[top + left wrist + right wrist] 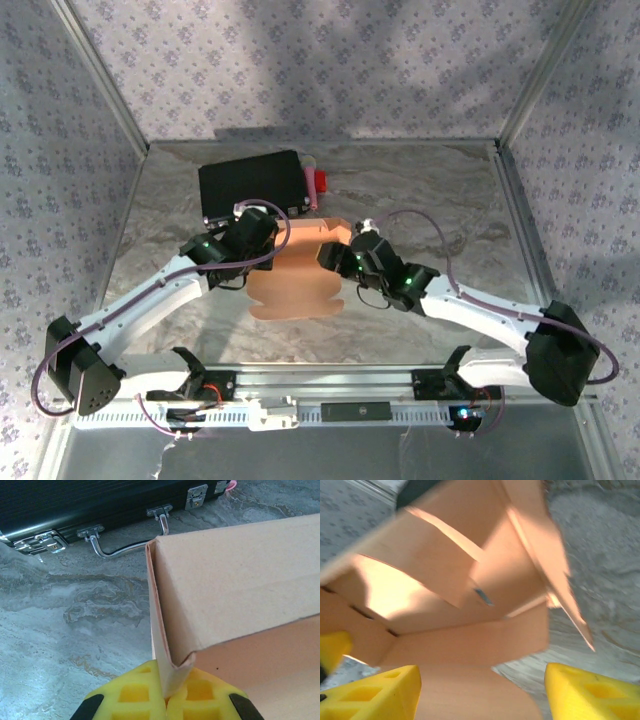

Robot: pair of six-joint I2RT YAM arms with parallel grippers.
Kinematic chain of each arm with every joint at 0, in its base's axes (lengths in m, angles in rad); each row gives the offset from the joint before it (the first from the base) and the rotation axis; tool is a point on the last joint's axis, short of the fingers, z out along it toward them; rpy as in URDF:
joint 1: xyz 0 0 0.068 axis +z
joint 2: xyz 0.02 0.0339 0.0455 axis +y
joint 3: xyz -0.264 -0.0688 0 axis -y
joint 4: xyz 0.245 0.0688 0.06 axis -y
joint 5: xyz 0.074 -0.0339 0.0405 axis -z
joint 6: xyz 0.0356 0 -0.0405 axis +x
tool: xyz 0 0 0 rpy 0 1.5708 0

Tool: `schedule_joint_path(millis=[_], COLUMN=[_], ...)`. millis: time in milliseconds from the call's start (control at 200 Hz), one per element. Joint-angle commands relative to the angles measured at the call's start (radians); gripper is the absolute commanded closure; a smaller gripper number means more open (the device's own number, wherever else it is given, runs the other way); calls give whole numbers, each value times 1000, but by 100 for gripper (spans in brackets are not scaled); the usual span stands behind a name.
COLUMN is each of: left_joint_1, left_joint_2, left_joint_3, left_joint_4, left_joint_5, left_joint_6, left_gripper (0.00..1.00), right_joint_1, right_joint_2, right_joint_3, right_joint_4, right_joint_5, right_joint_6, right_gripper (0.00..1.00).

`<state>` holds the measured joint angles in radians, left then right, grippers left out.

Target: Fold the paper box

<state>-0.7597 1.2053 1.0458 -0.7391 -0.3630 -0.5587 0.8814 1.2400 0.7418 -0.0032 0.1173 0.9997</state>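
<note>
Marbled table [440,200]: one paper box [300,282], left tool [165,699] pinching it, right tool [480,690] wide

The left fingers [135,695] pinch together; the right fingers [590,690] gape apart.

Left claw [166,692]: at the far-left corner of the paper box [240,575], one upright wall edge between its fingers.
Paper box: spreads right of the left claw and back towards the robot; just ahead of the right claw [480,690], one panel reaching between its fingers.
Case [75,502]: on the table [60,645], ahead of the left claw, behind the paper box, its handle [125,547] towards that claw.
Table: bare left of the left claw and right of the right claw.
</note>
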Motion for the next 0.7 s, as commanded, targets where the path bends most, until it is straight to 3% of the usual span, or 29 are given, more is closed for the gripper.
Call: schedule_joint_path(millis=[0,340,695], left_joint_1=[-1,-2,-2], left_joint_2=[-9,3,20], left_joint_3=[43,53,57], left_joint_4=[-23,-21,-4], left_joint_5=[-10,2,13], left_joint_6=[20,26,25], left_gripper=[100,100,100], right_joint_1=[-6,-30,-16], right_joint_2=[19,112,137], right_joint_3=[-1,42,116], right_joint_4=[48,99,33], right_joint_5=[29,-33,-25], right_joint_6=[-29,-51,-110], right_gripper=[32,41,49])
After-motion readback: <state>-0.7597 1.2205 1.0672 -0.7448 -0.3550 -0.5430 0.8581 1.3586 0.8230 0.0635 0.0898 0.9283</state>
